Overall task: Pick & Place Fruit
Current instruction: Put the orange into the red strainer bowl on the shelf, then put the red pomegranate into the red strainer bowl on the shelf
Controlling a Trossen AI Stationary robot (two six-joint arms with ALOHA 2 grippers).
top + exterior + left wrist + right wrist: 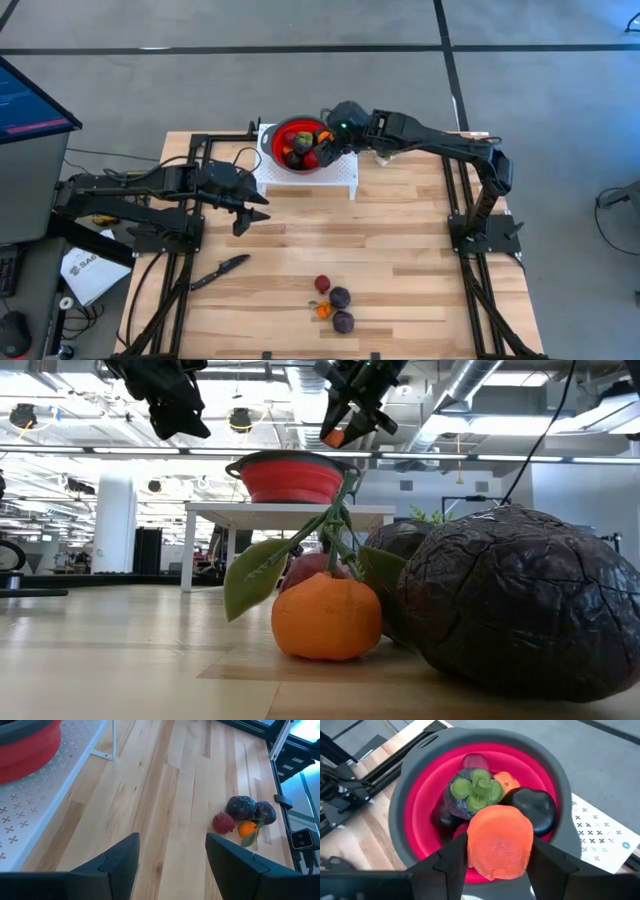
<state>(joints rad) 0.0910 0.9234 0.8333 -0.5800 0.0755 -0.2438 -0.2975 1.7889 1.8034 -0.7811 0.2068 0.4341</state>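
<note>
A red bowl (278,148) with a grey rim stands on a white perforated stand (345,180) near the table's far edge and holds several fruit pieces, one dark with a green top (479,790). My right gripper (328,138) hovers over the bowl, shut on an orange fruit (499,840). Several more fruits lie near the table's near edge: a red one (322,285), two dark purple ones (340,298) and a small orange one with leaves (324,311). My left gripper (250,207) is open above the bare table, left of the stand. My right gripper pinches the orange fruit (499,840) between its two fingers, one on each side of it. The fingers come from above, slanting down toward the bowl. The fruit is lifted clear, above the pieces in the bowl (335,436).
A black knife (220,271) lies on the table's near left part. Black frame rails (468,215) run along both sides of the table. A monitor (30,105) stands off the left edge. Open wood lies between the stand and the fruit cluster.
</note>
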